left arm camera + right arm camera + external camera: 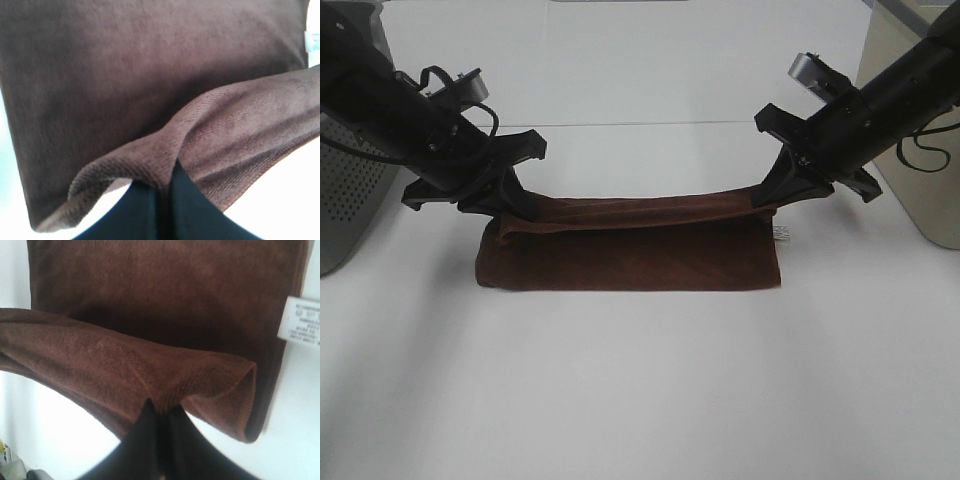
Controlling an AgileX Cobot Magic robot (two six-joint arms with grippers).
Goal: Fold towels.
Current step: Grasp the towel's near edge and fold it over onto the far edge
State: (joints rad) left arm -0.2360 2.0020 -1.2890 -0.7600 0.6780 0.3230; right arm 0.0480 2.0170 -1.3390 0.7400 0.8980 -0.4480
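A dark reddish-brown towel (630, 255) lies in the middle of the white table, its back edge lifted and drawn taut between my two grippers. My left gripper (503, 208) is shut on the towel's back left corner; in the left wrist view its black fingers (160, 210) pinch the folded hem of the towel (150, 75). My right gripper (767, 200) is shut on the back right corner; in the right wrist view its fingers (155, 440) pinch the hem of the towel (165, 300). The white tag (781, 233) (303, 320) (312, 41) sticks out at the towel's right edge.
A grey perforated basket (348, 200) stands at the left edge of the table. A beige bin (920, 120) stands at the right edge. The white table (640, 400) stretches in front of the towel.
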